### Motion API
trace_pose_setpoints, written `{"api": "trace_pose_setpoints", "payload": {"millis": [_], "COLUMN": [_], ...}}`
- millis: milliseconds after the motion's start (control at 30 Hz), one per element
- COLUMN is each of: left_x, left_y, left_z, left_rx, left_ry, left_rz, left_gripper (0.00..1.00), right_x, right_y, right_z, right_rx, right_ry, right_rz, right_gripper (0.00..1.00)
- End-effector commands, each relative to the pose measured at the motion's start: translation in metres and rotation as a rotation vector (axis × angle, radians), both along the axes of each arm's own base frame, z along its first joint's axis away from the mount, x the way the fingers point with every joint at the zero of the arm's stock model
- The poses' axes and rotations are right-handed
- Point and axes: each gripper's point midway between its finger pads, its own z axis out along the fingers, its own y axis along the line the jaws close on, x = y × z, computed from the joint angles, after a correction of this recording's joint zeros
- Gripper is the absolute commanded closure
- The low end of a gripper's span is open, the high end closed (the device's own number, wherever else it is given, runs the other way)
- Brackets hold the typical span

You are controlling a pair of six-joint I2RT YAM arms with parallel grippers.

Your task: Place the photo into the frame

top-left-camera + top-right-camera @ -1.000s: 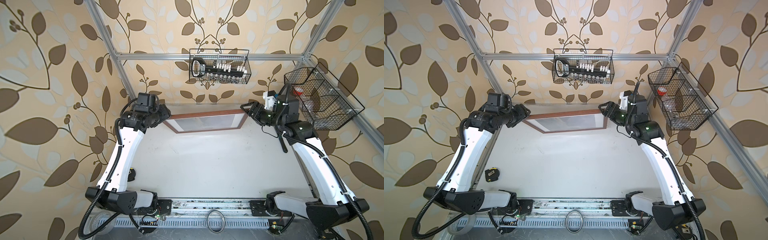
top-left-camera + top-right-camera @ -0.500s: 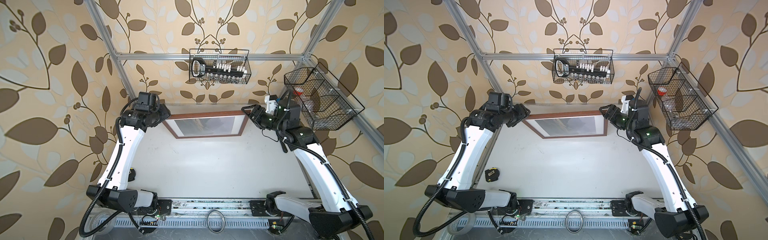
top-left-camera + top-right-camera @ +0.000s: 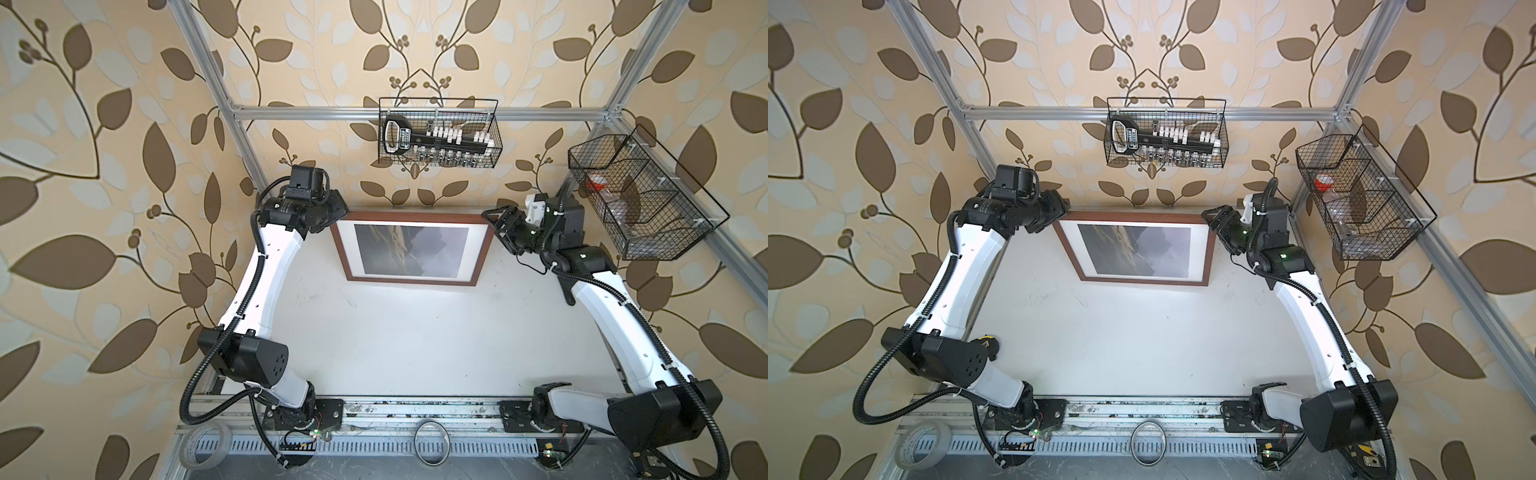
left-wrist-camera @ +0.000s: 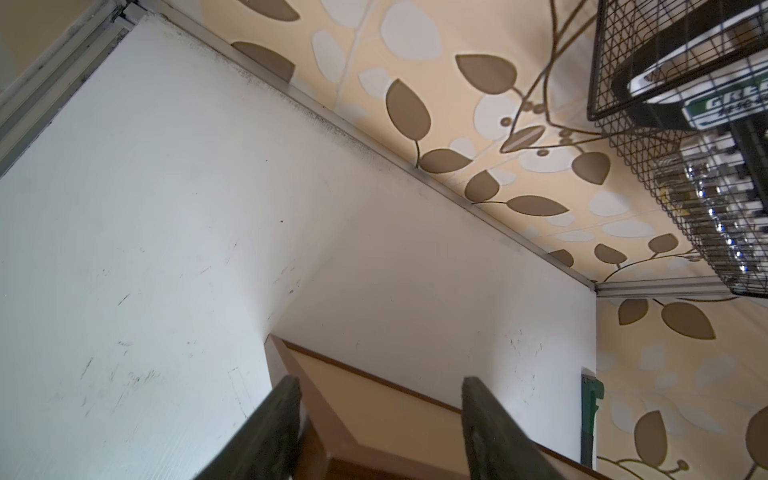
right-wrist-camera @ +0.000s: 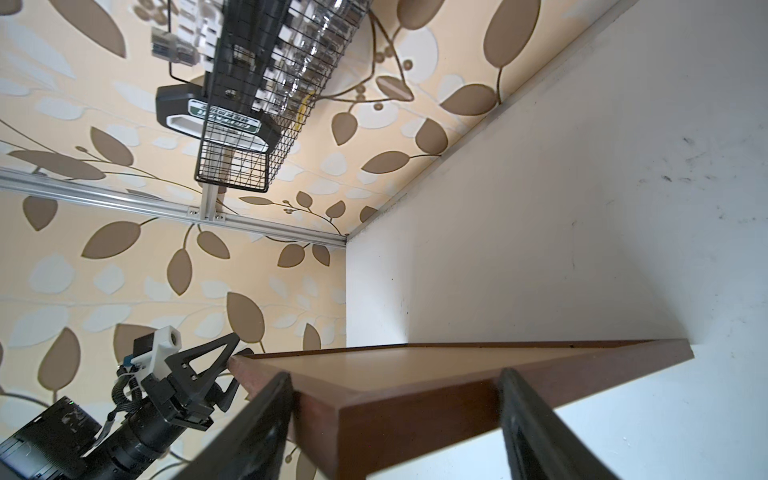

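— While both arms reach toward the back wall, where is the frame (image 3: 411, 282)?

— It is over the far part of the desk (image 3: 415, 345), and the wall is just behind it. Both top views show its face: a thin red-brown border, then a white mat (image 3: 477, 237), then the photo (image 3: 415, 249).

— So the photo is inside the frame?

— Yes. It shows in the window of the mat, in the middle of the frame. It is grey and misty, with a dark slope.

— What does the left end effector (image 4: 379, 381) do?

— It is at the far left corner of the frame. In the left wrist view this corner sits between the two fingers (image 4: 270, 428), and they are wide apart.

— And the right end effector (image 5: 395, 374)?

— It does the same at the far right corner. Its fingers stand wide, one on each side of the corner.

— Does the frame lie flat?

— It seems not. In the right wrist view the far edge is raised, and the desk is seen under it. Whether the near edge touches the desk, I cannot tell.
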Motion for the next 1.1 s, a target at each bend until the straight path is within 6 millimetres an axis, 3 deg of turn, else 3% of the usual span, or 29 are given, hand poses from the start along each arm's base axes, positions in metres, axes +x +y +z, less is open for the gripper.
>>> {"api": "trace_pose_setpoints", "payload": {"millis": [0,433,700,833,1000,1067], "left_x": [-0.023,-0.002,-0.02,-0.019,-0.023,-0.025], "left_y": [-0.11,-0.097,-0.084,-0.078,-0.073,-0.071], "left_z": [0.027,-0.002,-0.023,-0.03,-0.041,-0.047], "left_rx": [-0.298,-0.246,-0.236,-0.234,-0.212,-0.209], "left_ry": [-0.001,0.072,0.125,0.141,0.164,0.179], "left_rz": [-0.412,-0.4,-0.397,-0.381,-0.376,-0.373], "left_gripper": [0.38,0.38,0.38,0.38,0.38,0.39], "right_x": [-0.045,-0.014,-0.012,-0.01,0.002,0.005], "right_y": [0.089,0.063,0.056,0.047,0.011,-0.007], "right_z": [0.045,0.02,0.008,0.005,-0.006,-0.02], "right_rx": [0.215,0.075,-0.003,-0.073,-0.295,-0.347], "right_ry": [-0.097,-0.127,-0.159,-0.204,-0.315,-0.362], "right_rz": [0.484,0.473,0.487,0.472,0.368,0.316], "right_gripper": [0.25,0.23,0.21,0.2,0.18,0.18]}}
